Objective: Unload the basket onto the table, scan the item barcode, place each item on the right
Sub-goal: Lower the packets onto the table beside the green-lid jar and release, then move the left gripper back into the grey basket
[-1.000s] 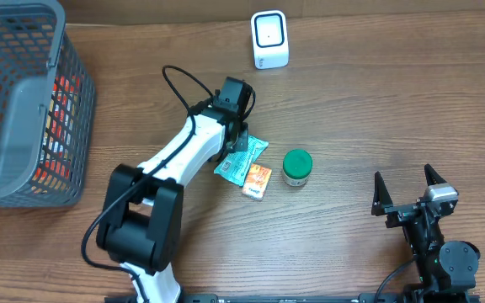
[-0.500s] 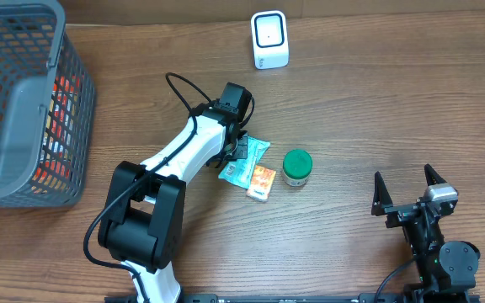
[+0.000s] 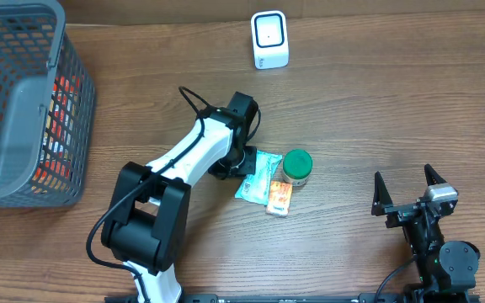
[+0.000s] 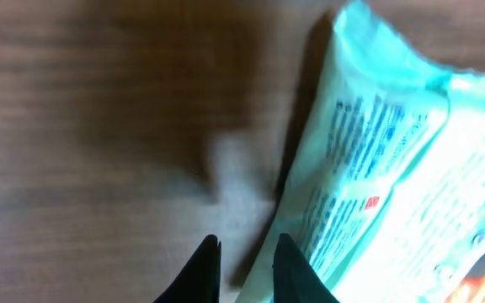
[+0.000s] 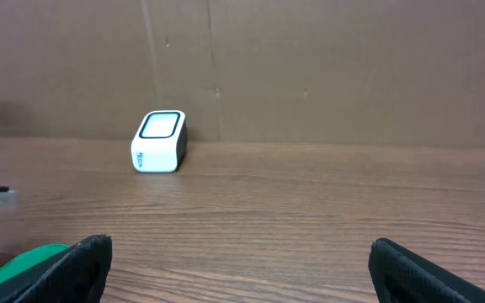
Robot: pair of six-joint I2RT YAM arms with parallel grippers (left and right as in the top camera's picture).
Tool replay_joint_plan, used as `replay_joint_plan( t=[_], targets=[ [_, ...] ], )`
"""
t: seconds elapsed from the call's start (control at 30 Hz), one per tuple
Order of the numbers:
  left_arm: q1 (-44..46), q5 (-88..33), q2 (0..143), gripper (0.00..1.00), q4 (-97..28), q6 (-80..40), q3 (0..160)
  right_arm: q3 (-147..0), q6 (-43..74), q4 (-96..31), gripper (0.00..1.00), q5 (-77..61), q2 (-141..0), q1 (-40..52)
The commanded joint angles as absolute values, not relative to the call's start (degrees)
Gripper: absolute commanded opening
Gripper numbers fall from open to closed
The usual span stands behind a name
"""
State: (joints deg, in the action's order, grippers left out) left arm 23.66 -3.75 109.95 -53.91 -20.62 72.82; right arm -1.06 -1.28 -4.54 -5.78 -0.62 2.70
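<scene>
- Overhead, nearest the robot's base, the right gripper point(image 3: 405, 187) sits low on the right side of the table point(image 3: 377, 101), well apart from everything else.
- Its jaws are spread wide. In the right wrist view its two dark fingers point(image 5: 57, 269) frame the bottom corners with bare wood between them.
- An orange packet point(image 3: 279, 196) lies flat near the middle of the table. It touches the lower edge of the teal packet point(image 3: 257, 172).
- The teal packet, the item to scan, lies flat on the wood, well short of the scanner point(image 3: 269, 39).
- A green-lidded jar point(image 3: 297, 167) stands upright just to the right of both packets, touching or nearly touching them.
- The left gripper point(image 3: 242, 160) is down at the teal packet's left edge, with the white arm reaching in from the lower left.
- In the left wrist view the left gripper point(image 4: 247, 244) has its jaws only slightly parted, a thin gap showing between the black tips.
- There the packet's point(image 4: 377, 168) edge runs down beside one fingertip point(image 4: 293, 269). Whether the tip touches it, or the edge slips into the gap, cannot be told through the blur.
- A grey wire basket point(image 3: 23, 160) stands at the far left, with red and orange things inside.
- The white scanner stands upright at the far edge, its pale, dark-rimmed window facing up, as the right wrist view point(image 5: 158, 141) also shows.
</scene>
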Motion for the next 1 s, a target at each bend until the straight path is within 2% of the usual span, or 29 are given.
replay_joint_plan(
  t=[0.0,0.17,0.27,0.3,0.6,0.73,0.8,0.87,0.9,0.93,0.97],
  targets=[
    [24.03,-4.95,110.17,0.15,-55.29,-21.37,72.66,-0.45,-1.34,-4.34,1.00,-6.09,-0.16,2.50],
    [23.86,-4.14,110.15,0.16,-55.16,-21.45,72.79,-0.45,-1.34,-4.34,1.00,-6.09,-0.16,2.50],
    [23.46,-4.10,109.91,0.05,-55.83,-21.45,73.80,-0.45,-1.34,-4.34,1.00,-6.09,-0.16,2.50],
    [23.44,-4.10,109.69,0.04,-56.34,-21.50,74.28,-0.45,-1.34,-4.34,1.00,-6.09,-0.16,2.50],
    [22.68,4.86,100.20,0.05,-62.35,-21.87,83.40,-0.45,-1.37,-4.34,1.00,-6.09,-0.16,2.50],
    [19.42,9.76,94.45,0.10,-65.52,-21.85,89.56,-0.45,-1.34,-4.34,1.00,-6.09,-0.16,2.50],
    [16.38,12.05,92.18,0.15,-67.31,-21.82,93.25,-0.45,-1.34,-4.34,1.00,-6.09,-0.16,2.50],
    [12.29,13.41,90.17,0.24,-68.79,-21.26,97.30,-0.45,-1.34,-4.34,1.00,-6.09,-0.16,2.50],
    [9.80,13.72,89.30,0.33,-69.19,-20.53,99.50,-0.45,-1.34,-4.34,1.00,-6.09,-0.16,2.50],
    [7.55,13.69,88.53,0.50,-69.12,-19.53,101.21,-0.45,-1.34,-4.34,1.00,-6.09,-0.16,2.50],
    [4.93,13.69,87.77,0.73,-68.51,-18.52,102.91,-0.45,-1.34,-4.34,1.00,-6.09,-0.16,2.50]
  ],
)
